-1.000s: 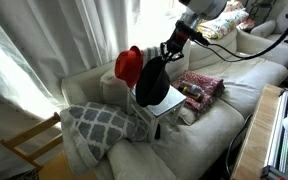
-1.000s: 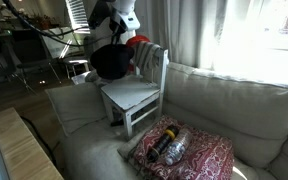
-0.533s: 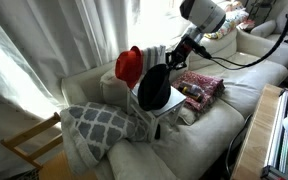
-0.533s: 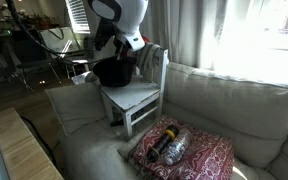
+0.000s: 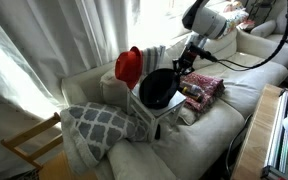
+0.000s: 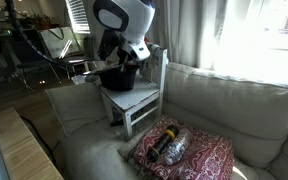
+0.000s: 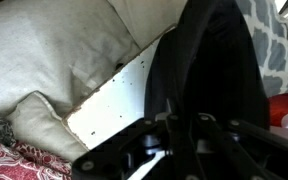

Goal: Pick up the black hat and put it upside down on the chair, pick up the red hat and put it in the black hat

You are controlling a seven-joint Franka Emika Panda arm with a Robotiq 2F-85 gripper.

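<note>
The black hat (image 5: 159,88) is turned hollow side up and sits low over the white-grey chair seat (image 6: 134,97); in the other exterior view the black hat (image 6: 121,76) rests on the seat. My gripper (image 5: 183,67) is opening on the hat's brim at its right edge. In the wrist view the black hat (image 7: 212,70) fills the frame above the white seat (image 7: 119,100), with my gripper (image 7: 174,125) opening on it. The red hat (image 5: 128,66) hangs on the chair's backrest behind the black hat; a sliver shows in the wrist view (image 7: 287,108).
The chair stands on a white sofa (image 5: 224,95). A red patterned cushion (image 5: 201,87) lies beside it, also seen in an exterior view (image 6: 184,150). A grey patterned pillow (image 5: 99,125) and a bare-wood chair frame (image 5: 24,145) stand nearby.
The gripper has lowered and turned the black hat from hanging on edge to hollow side up down on the chair seat. The red hat has not moved.
</note>
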